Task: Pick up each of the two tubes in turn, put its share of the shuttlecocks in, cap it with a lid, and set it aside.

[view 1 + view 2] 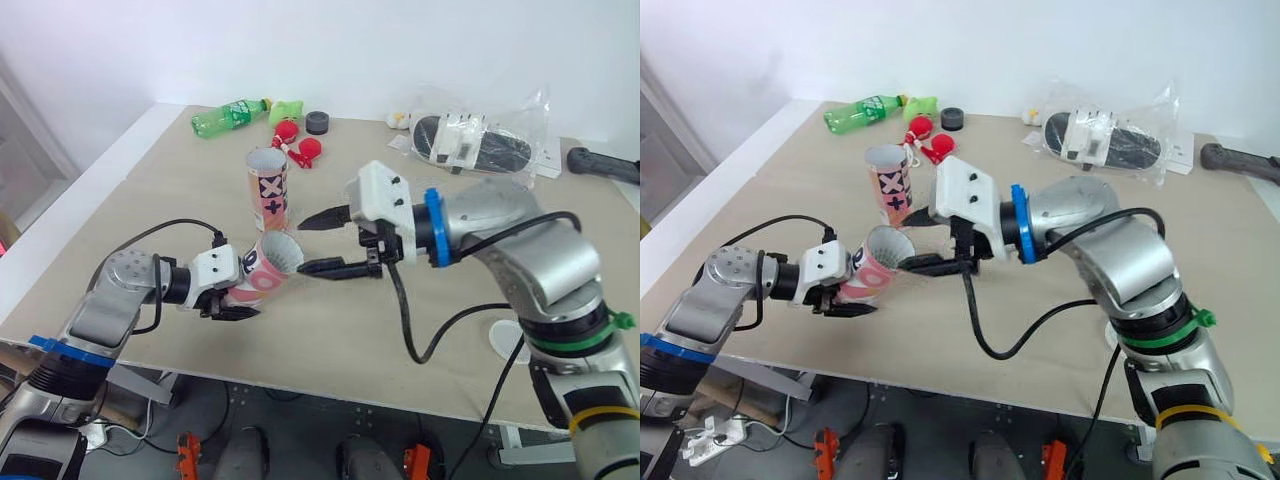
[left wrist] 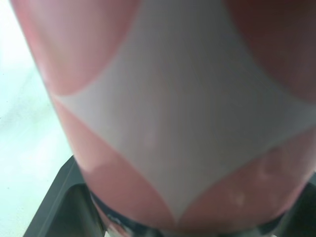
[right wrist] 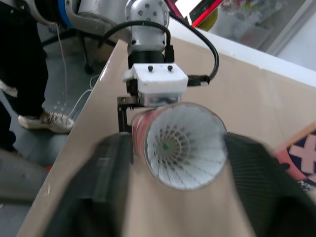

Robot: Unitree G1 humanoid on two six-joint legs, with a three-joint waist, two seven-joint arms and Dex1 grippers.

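Left eye view: left pincer (image 1: 238, 298) grips tube (image 1: 268, 268) near table edge (image 1: 330, 385), right pincer (image 1: 303, 247) spread open at its rim.

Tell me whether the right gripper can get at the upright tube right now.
Probably yes. The right gripper, open and empty, sits at the mouth of the held tube in the left gripper; the upright tube stands close beyond, nothing between them.
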